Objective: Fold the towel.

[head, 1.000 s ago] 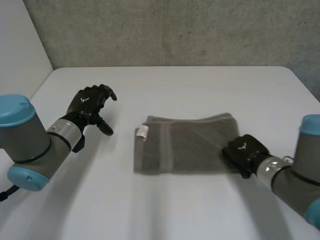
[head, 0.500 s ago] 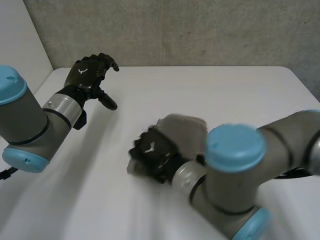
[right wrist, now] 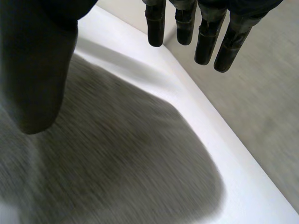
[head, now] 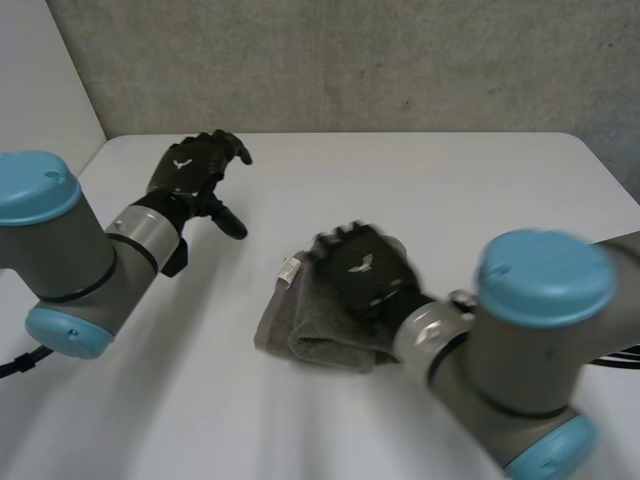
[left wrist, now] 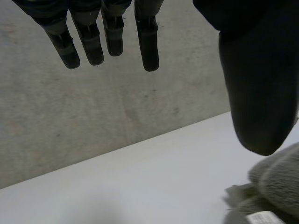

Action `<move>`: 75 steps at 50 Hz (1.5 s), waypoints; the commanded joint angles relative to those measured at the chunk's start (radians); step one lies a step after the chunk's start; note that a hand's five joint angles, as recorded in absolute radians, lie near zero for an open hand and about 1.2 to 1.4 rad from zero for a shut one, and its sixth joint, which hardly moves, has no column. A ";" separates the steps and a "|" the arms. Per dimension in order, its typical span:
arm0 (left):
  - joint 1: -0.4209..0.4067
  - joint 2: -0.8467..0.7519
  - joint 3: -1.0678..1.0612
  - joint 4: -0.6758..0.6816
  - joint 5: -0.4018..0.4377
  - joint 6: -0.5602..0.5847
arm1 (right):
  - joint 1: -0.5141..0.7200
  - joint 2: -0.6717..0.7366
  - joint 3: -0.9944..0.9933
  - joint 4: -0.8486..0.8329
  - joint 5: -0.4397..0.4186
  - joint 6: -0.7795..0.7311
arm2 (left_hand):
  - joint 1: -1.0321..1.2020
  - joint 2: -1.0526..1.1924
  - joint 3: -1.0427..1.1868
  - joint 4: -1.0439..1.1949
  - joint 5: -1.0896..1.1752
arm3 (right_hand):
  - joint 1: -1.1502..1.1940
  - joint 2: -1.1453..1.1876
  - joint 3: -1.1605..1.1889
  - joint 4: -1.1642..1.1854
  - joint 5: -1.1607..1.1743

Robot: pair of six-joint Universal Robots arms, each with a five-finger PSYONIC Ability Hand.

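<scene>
White counter (head: pixel 420 170), grey concrete wall behind. Grey towel (head: pixel 320 335) lies mid-counter, doubled over and lumpy, with a white tag (head: pixel 288 268) at its far left corner. Right hand (head: pixel 365 270) is over the top layer, fingers straight, thumb apart, gripping nothing. Left hand (head: pixel 195 175) is raised well apart from the towel, fingers relaxed, empty. To do well: square the top edge on the lower one, then press the bulge flat. A second ago the towel lay spread out with the right hand at its right edge; now it is folded across
</scene>
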 commanded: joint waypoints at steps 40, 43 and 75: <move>-0.134 -0.151 -0.056 -0.065 0.008 0.014 | -0.138 0.222 -0.072 -0.034 0.036 0.599 | -0.073 -0.067 -0.072 -0.070 -0.046 | -0.068 -0.073 -0.070 -0.086 -0.060; -0.099 -0.149 -0.083 -0.065 0.010 0.031 | -0.115 0.239 -0.110 -0.032 0.050 0.607 | -0.073 -0.067 -0.072 -0.070 -0.046 | -0.068 -0.073 -0.070 -0.086 -0.060; -0.010 0.001 -0.048 -0.135 0.002 0.060 | -0.128 0.167 -0.201 0.121 0.076 0.519 | -0.079 -0.073 -0.078 -0.076 -0.052 | -0.068 -0.073 -0.070 -0.086 -0.060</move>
